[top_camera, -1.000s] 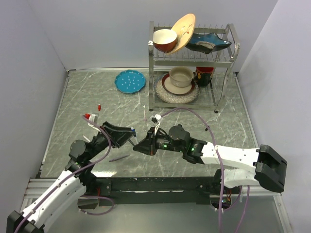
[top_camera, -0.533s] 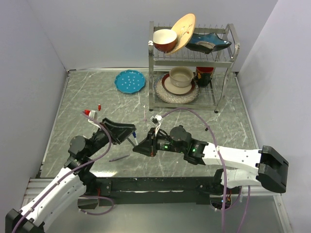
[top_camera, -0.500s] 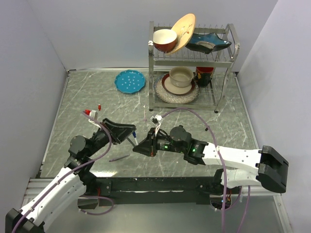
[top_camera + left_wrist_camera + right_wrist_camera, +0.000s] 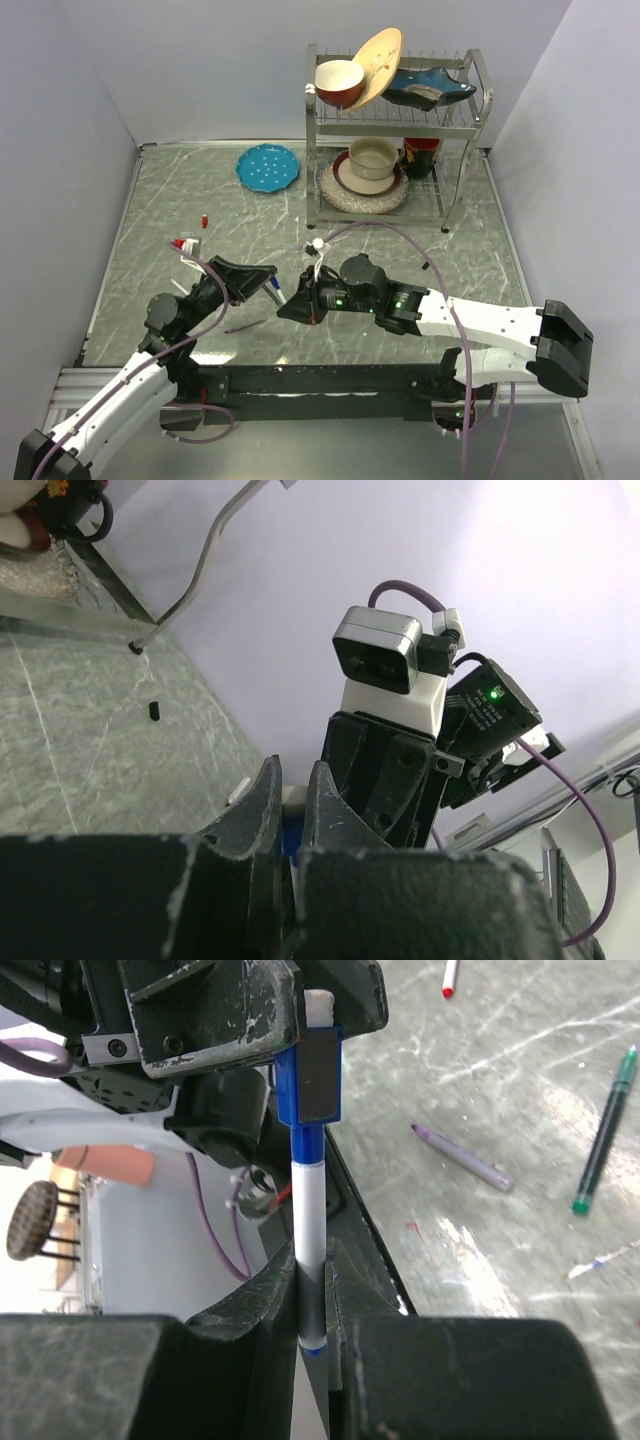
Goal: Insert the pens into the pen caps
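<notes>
A white-barrelled pen (image 4: 310, 1200) with blue ends stands clamped in my right gripper (image 4: 312, 1265), which is shut on its lower barrel. The pen's tip sits inside the blue pen cap (image 4: 312, 1070). My left gripper (image 4: 296, 788) is shut on that cap (image 4: 289, 832), directly facing the right gripper (image 4: 292, 300) just above the near middle of the table. On the tabletop lie a dark green pen (image 4: 601, 1128), a purple-grey pen (image 4: 462, 1157) and a red-tipped pen (image 4: 450, 974). A small red cap (image 4: 204, 220) lies at the left, and a small black cap (image 4: 154, 711) further off.
A metal dish rack (image 4: 455, 120) with bowls and plates stands at the back right, with a teal plate (image 4: 268, 166) to its left. Purple cables loop over both arms. The table's front edge runs just below the grippers.
My left gripper has closed on the blue cap at the pen's tip. Both grippers shifted slightly, staying tip to tip.
</notes>
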Robot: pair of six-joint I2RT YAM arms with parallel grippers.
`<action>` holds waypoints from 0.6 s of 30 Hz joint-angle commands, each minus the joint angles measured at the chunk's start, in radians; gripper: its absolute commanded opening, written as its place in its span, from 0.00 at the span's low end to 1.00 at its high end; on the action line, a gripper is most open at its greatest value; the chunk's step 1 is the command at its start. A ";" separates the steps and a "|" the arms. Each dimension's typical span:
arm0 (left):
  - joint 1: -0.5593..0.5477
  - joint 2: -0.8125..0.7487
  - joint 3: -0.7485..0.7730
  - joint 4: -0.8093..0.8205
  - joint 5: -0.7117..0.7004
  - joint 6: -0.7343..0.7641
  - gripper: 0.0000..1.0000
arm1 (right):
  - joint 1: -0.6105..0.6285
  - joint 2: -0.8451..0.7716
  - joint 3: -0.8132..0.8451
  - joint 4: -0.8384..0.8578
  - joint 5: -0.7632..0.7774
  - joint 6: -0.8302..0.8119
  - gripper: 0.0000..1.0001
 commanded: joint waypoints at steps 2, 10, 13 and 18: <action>-0.053 -0.001 -0.088 0.001 0.066 -0.032 0.01 | -0.069 -0.023 0.196 0.089 0.125 -0.074 0.00; -0.152 0.116 -0.115 0.089 0.032 -0.020 0.01 | -0.097 0.076 0.314 0.058 0.156 -0.139 0.00; -0.198 0.137 -0.108 0.072 0.025 0.015 0.01 | -0.114 0.092 0.356 0.038 0.168 -0.168 0.00; -0.257 0.244 -0.092 0.104 -0.003 0.037 0.01 | -0.149 0.138 0.428 0.012 0.156 -0.199 0.00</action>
